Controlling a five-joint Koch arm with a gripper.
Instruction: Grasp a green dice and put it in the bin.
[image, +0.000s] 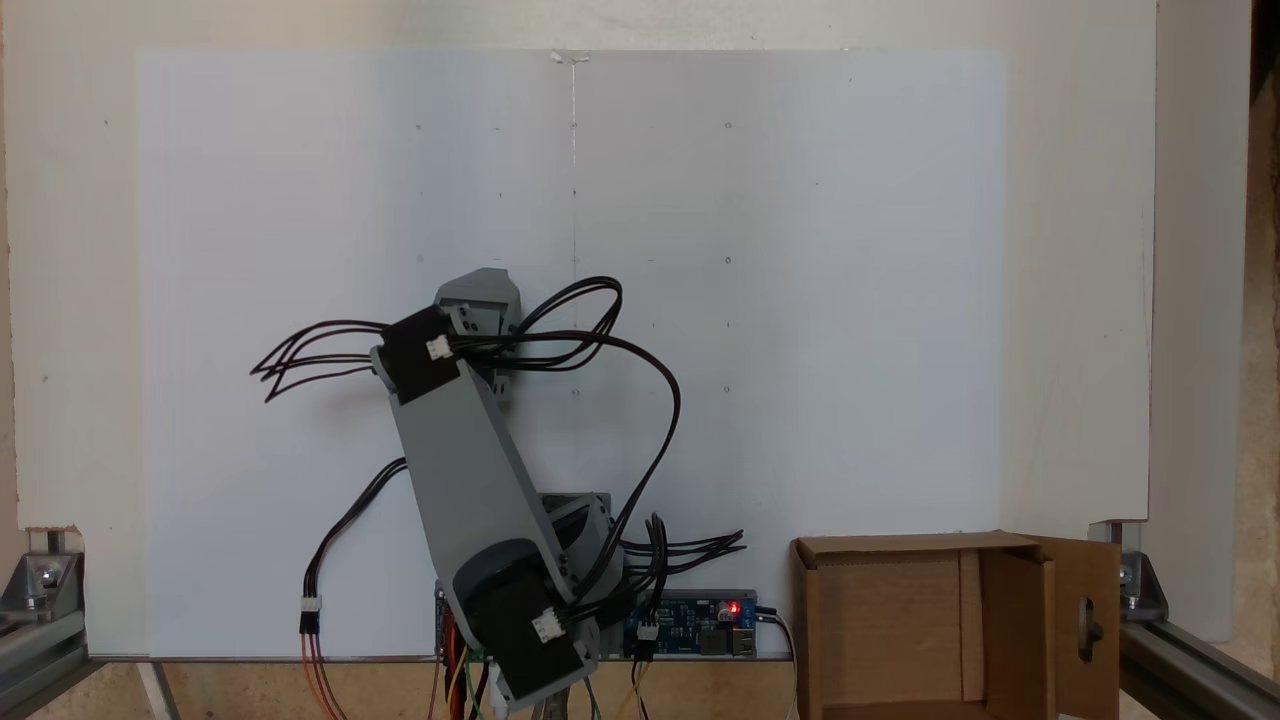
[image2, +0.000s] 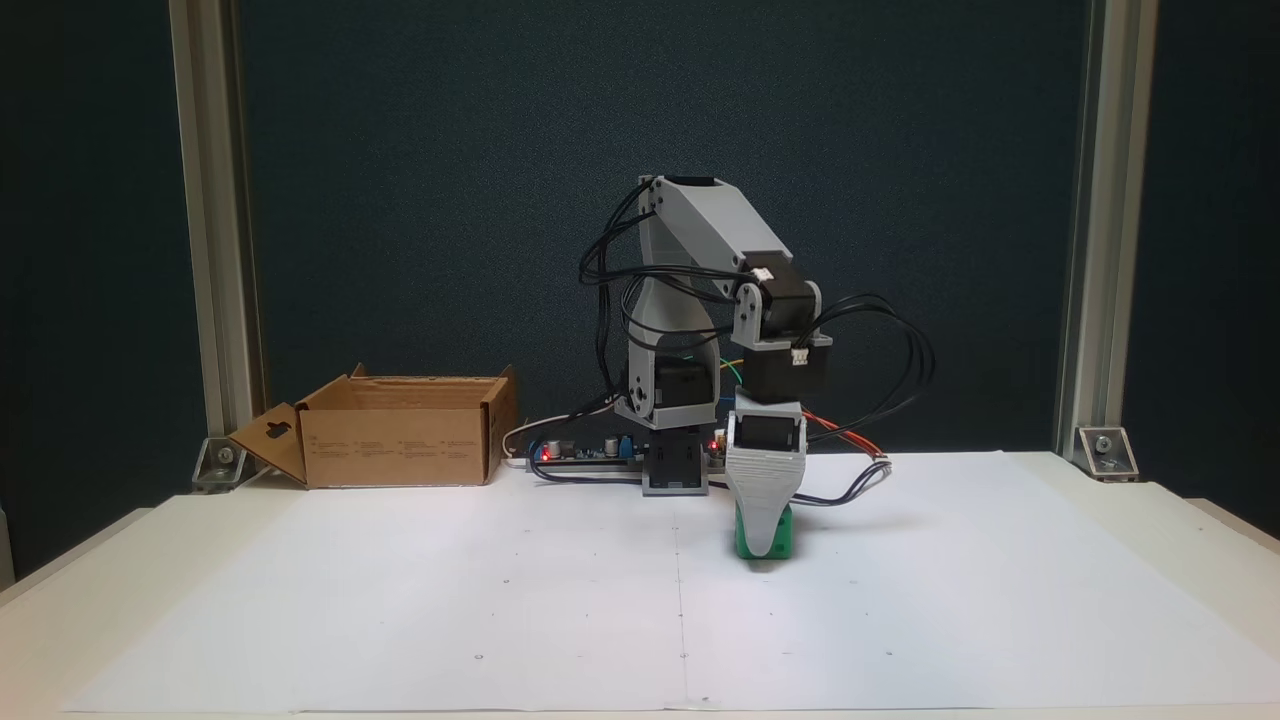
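The green dice (image2: 786, 530) rests on the white paper, right of the arm's base in a fixed view. My gripper (image2: 765, 542) points straight down over it; the front grey jaw covers the dice's middle and green shows on both sides. The other jaw is hidden behind, so I cannot tell whether the dice is clamped. From above, the arm's grey wrist (image: 480, 297) covers the dice and the jaws. The bin (image2: 395, 445), an open brown cardboard box, stands left of the base; seen from above, the bin (image: 1015, 620) is at the lower right.
A flap with a keyhole cutout (image2: 270, 440) sticks out of the bin's far side. A circuit board with red lights (image2: 580, 452) lies between bin and base. Black cables (image2: 900, 370) loop out beside the wrist. Aluminium posts (image2: 1085, 230) stand at the table's back corners.
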